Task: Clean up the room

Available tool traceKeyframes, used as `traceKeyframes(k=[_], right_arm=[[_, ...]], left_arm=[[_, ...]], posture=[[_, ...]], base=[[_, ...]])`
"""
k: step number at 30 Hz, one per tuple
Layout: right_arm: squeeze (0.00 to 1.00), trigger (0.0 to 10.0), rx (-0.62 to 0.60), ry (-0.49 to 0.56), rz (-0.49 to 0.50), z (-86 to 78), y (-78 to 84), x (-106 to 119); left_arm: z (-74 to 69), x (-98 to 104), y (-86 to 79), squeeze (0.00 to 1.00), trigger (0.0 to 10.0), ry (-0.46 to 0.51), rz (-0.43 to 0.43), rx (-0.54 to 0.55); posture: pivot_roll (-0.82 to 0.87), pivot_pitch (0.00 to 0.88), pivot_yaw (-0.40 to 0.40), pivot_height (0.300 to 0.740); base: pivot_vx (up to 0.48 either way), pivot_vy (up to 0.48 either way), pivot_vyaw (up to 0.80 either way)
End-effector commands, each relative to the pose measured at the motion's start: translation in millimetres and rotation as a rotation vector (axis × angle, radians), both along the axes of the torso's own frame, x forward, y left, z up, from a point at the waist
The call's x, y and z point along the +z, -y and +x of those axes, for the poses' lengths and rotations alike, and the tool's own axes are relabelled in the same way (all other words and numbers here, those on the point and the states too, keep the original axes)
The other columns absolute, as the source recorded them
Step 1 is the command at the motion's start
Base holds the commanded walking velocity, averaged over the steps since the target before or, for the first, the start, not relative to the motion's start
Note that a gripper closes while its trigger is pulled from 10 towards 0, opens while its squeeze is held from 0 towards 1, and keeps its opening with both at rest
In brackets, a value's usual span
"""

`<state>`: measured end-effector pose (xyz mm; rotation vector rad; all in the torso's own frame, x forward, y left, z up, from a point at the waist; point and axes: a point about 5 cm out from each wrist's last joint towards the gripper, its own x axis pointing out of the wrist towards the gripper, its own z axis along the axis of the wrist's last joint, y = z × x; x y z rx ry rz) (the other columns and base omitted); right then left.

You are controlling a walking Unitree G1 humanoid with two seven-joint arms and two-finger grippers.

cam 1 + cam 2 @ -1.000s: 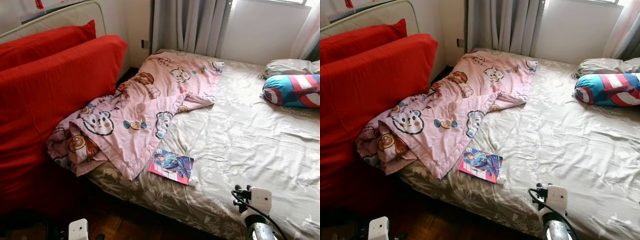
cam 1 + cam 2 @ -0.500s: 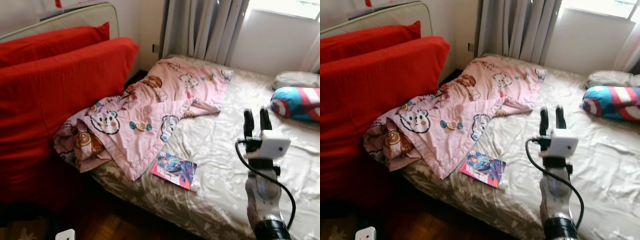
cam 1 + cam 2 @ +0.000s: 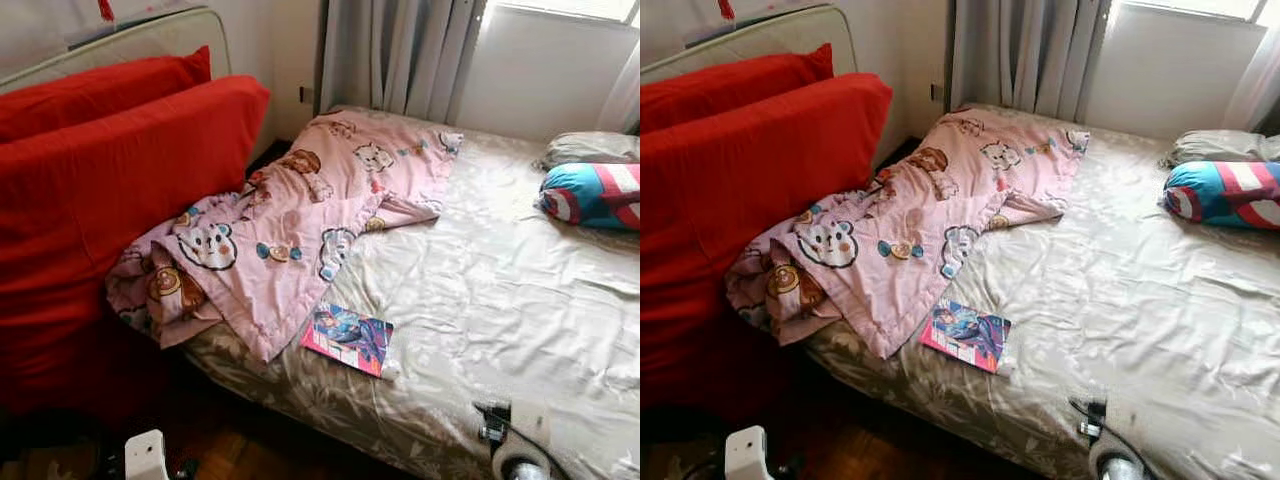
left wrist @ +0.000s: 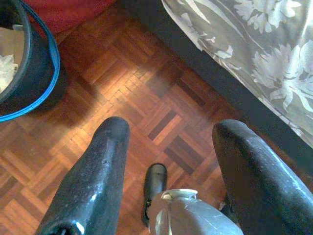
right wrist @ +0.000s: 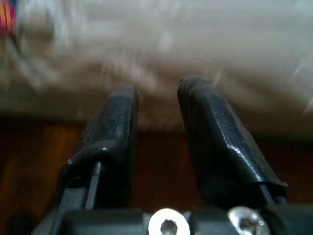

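Your likeliest first pick is the magazine (image 3: 346, 338), lying flat near the front edge of the bed (image 3: 500, 290), just beside the lower corner of the pink blanket (image 3: 290, 230) and not under it. It is thin and flat on soft sheets, so come in low from the bed's edge and slide one finger under the near side; don't press straight down, or the mattress will give and the cover may crease.

The right gripper (image 5: 155, 147) is low at the bed's front edge, its fingers parted with nothing between them; that wrist picture is blurred, so I would not trust it for fine aiming yet. The right arm's wrist (image 3: 515, 440) sits well to the right of the magazine, so you need to swing it leftward along the edge. The left gripper (image 4: 168, 161) hangs over the wooden floor (image 4: 122, 98) beside the bed, fingers spread wide and empty.

Mind the blanket: it is bunched and hangs over the bed's side against the red cushions (image 3: 110, 190), and a loose fold could snag a finger if you reach too far left. A striped pillow (image 3: 595, 195) and a pale pillow (image 3: 585, 148) lie at the far right, well apart from your reach. A dark bin with a blue rim (image 4: 27, 73) stands on the floor near the left gripper; there looks to be something pale inside it, and it may serve for rubbish.
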<state>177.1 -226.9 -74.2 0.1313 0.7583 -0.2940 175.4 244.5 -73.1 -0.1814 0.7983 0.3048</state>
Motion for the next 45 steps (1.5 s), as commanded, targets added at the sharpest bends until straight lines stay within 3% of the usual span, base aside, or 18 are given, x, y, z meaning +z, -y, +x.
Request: traceKeyframes(k=[1, 4, 8, 16, 19, 28, 45], right_arm=[[0.0, 10.0, -0.065, -0.075, 0.036, -11.6, -0.9, -8], [0.0, 10.0, -0.101, -0.08, 0.075, -13.4, -5.1, -10], [0.0, 10.0, -0.046, -0.08, 0.098, -6.9, -15.0, -10], [0.0, 10.0, 0.008, -0.053, 0.064, 7.1, -11.2, -2], [0.0, 10.0, 0.029, -0.059, 0.066, -0.1, -18.3, -7], [0.0, 10.0, 0.031, -0.067, 0.067, -1.3, -21.2, -8], [0.0, 10.0, 0.025, -0.05, 0.08, 3.8, -21.6, -5]], left_arm=[[-7.2, -5, 2.6, 0.0, 10.0, -0.038, -0.001, -0.011], [-9.9, -5, 1.5, 0.0, 10.0, -0.041, 0.0, -0.013], [-14.9, -5, -6.5, 0.0, 10.0, -0.046, 0.007, -0.017], [-24.8, -5, -18.1, 0.0, 10.0, -0.059, 0.014, -0.009], [-28.9, -4, -26.8, 0.0, 10.0, -0.062, 0.019, 0.002], [-19.2, -5, -13.6, 0.0, 10.0, -0.056, 0.013, -0.014], [-20.1, -5, -12.8, 0.0, 10.0, -0.072, 0.023, -0.034]], posture=[[0.07, 0.019, -0.016, 0.74], [0.07, 0.027, -0.012, 0.74], [0.06, 0.036, -0.009, 0.74], [0.06, 0.044, -0.019, 0.74], [0.06, 0.044, -0.019, 0.74], [0.06, 0.046, -0.022, 0.74], [0.06, 0.035, -0.026, 0.74]], base=[[0.0, 0.0, 0.0], [0.0, 0.0, 0.0], [0.0, 0.0, 0.0], [0.0, 0.0, 0.45], [0.0, 0.0, 0.8], [0.0, 0.0, 0.78], [0.0, 0.0, 0.0]])
